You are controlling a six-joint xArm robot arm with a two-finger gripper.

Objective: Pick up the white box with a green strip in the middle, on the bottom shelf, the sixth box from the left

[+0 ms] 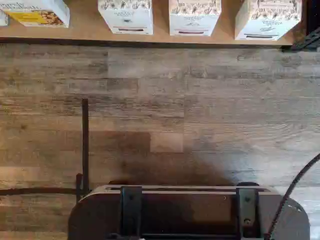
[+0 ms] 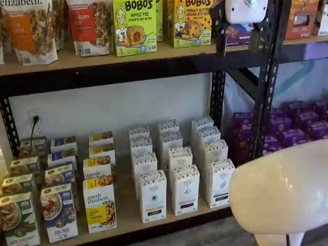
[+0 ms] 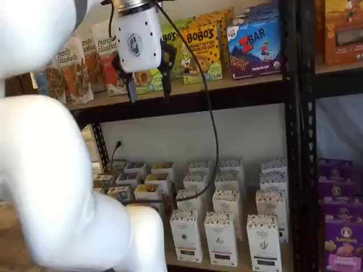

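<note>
The white box (image 2: 219, 182) stands at the right end of the front row on the bottom shelf (image 2: 128, 216), with two like white boxes to its left. It also shows in a shelf view (image 3: 264, 241) and in the wrist view (image 1: 267, 20). It is a tall white carton with a speckled top band and a thin dark strip low down. My gripper (image 3: 149, 85) hangs high in front of the upper shelf, far above the box. Its two black fingers stand apart with a plain gap and hold nothing. Its white body shows in a shelf view (image 2: 246, 10).
Yellow-labelled boxes (image 2: 100, 202) and blue (image 2: 59, 212) and green boxes (image 2: 18, 218) fill the shelf's left. A black upright (image 2: 266, 77) stands right of the white boxes, purple boxes (image 2: 294, 128) beyond. My white arm (image 3: 45, 170) blocks the left. A dark mount (image 1: 190, 210) shows over wood floor.
</note>
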